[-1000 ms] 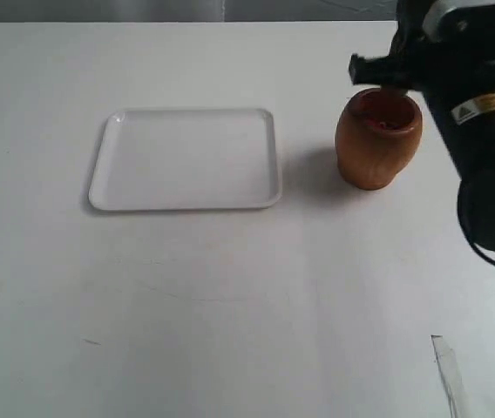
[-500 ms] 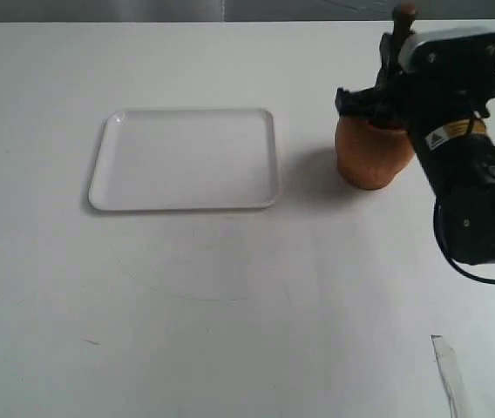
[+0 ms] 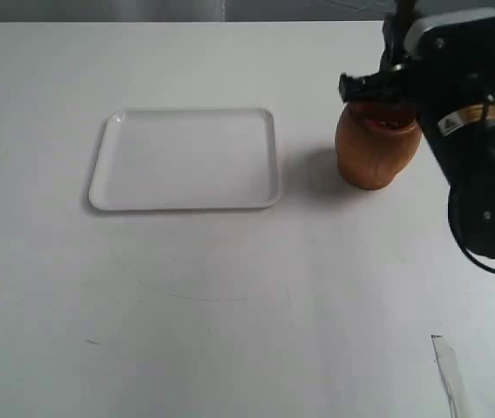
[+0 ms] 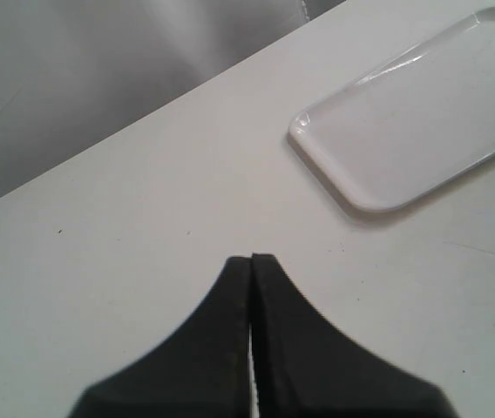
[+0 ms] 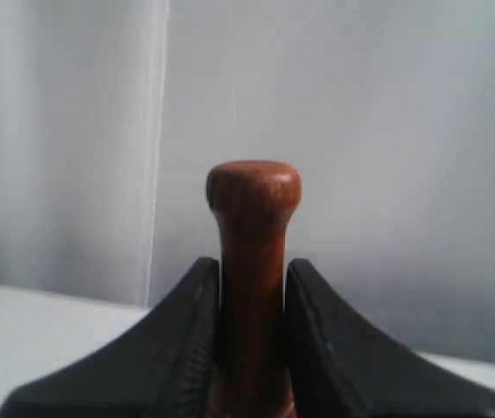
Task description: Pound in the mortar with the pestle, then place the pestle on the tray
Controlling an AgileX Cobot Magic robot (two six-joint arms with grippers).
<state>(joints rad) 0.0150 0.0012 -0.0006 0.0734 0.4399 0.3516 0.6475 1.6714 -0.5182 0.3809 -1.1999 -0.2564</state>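
Right wrist view has my right gripper [image 5: 254,270] clenched on the thin handle of the pestle [image 5: 253,187], just under its knob, with the pestle upright. On the exterior view the mortar [image 3: 374,152] sits at the upper right of frame, beneath that gripper. The tray [image 3: 186,202] lies to its left, apart. I judge the pestle to be stiff, light, smooth wood that could slip through the pads, so the knob is my stop. My left gripper [image 4: 251,261] is pressed closed and empty.
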